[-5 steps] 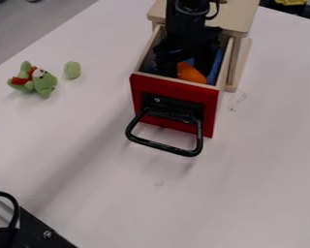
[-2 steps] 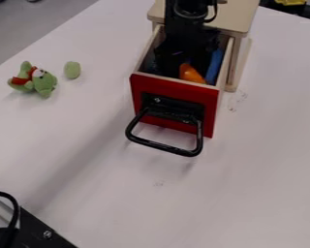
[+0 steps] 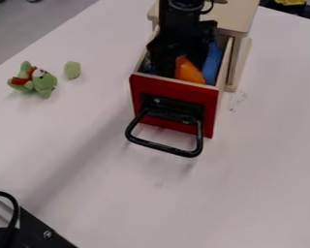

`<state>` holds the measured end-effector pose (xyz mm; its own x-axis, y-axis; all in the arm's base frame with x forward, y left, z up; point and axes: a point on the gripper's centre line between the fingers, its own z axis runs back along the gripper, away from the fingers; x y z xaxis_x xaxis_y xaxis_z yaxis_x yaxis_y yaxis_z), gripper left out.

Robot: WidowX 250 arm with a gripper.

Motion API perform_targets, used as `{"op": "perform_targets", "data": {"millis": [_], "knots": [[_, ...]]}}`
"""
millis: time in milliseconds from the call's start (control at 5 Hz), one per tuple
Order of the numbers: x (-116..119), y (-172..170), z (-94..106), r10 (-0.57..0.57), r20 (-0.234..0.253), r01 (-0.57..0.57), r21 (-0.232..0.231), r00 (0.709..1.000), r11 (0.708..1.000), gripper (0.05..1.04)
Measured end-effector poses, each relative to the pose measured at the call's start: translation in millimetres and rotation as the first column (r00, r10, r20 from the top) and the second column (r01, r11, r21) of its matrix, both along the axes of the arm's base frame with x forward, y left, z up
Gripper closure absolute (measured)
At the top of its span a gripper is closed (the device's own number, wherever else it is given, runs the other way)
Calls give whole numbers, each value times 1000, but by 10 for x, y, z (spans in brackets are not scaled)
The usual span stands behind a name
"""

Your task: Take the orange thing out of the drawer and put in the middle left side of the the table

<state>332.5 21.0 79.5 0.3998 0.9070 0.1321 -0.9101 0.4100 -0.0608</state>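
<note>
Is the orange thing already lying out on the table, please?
No, the orange thing is inside the open drawer, just behind its red front.

White table (image 3: pixel 93 160): green plush toy (image 3: pixel 45 81), small green oval (image 3: pixel 72 69) nearby, wooden cabinet (image 3: pixel 239 18) (red-fronted drawer (image 3: pixel 174 88) pulled open).

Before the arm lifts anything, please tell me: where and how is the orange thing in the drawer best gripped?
Probably from above, across the narrower upper end of the orange thing, since its visible part tapers that way. The walls of the drawer would hinder a sideways approach, and the blue thing close beside it leaves little room there.
</note>
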Motion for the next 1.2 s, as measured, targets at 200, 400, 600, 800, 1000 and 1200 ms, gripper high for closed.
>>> {"op": "perform_targets", "data": {"millis": [200,400,600,800,1000,1200], "knots": [[-73,6,154,6,16,-6,1,1000,1000,348],[-184,22,300,18,28,-18,0,999,1000,348],[-362,171,454,75,52,-75,-10,996,997,348],[-537,449,550,186,19,-186,14,982,982,348],[-549,775,629,298,57,-298,-6,953,954,348],[-442,1071,500,373,74,-372,-27,925,928,348]]}}
